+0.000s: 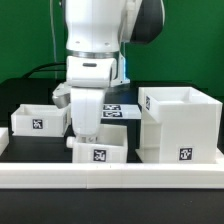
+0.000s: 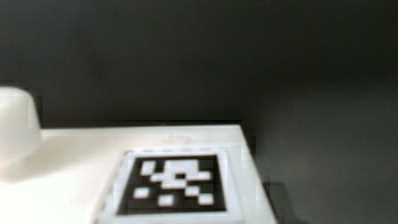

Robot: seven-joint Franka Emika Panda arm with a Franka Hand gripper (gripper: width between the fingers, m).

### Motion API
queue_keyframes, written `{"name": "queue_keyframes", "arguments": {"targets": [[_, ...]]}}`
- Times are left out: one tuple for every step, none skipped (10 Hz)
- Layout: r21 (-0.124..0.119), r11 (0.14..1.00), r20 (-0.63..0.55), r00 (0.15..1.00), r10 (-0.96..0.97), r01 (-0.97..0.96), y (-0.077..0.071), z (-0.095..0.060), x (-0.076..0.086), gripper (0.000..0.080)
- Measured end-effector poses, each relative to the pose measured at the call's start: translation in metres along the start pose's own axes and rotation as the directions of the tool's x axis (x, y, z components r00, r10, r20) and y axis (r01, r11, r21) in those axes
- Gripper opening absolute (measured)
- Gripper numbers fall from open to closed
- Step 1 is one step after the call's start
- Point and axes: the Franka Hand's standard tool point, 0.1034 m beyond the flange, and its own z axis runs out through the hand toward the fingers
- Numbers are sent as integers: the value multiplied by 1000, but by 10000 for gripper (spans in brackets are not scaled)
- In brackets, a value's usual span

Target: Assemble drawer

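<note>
I am watching the arm's gripper [image 1: 86,128] down at a wall of the front tray [image 1: 98,150], a small open-top white box sitting low in the middle of the exterior frame, just behind the long white rail [image 1: 110,176]. The second tray [image 1: 38,121] is resting at middle left. The tall drawer case [image 1: 180,125] is standing at right, apart from both. The marker board [image 1: 118,108] is lying behind the arm. The wrist camera is showing a white face bearing a square tag [image 2: 175,185] and one finger [image 2: 15,125]; I cannot tell whether the jaws are spread or pressed together. I am judging the step in hand to be picking up this front tray. The next move is calling for lifting the tray, then carrying it toward the case.
</note>
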Motion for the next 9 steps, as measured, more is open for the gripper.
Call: {"name": "queue_keyframes", "arguments": {"targets": [[0,1000,-2,1000,6,-6,0,0,5,42],[1,1000,-4,1000,10,-10,0,0,9,42],[2,1000,-3,1000,14,-14,-1,1,6,42],[2,1000,-3,1000,18,-18,-1,1,5,42],[3,1000,-3,1000,18,-18,-1,2,5,42],[5,1000,-3,1000,18,-18,-1,2,4,42],[10,1000,-3,1000,14,-14,-3,4,4,42],[-11,1000,-7,1000,18,-18,-1,4,9,42],[-7,1000,-9,1000,28,-28,-2,4,18,42]]}}
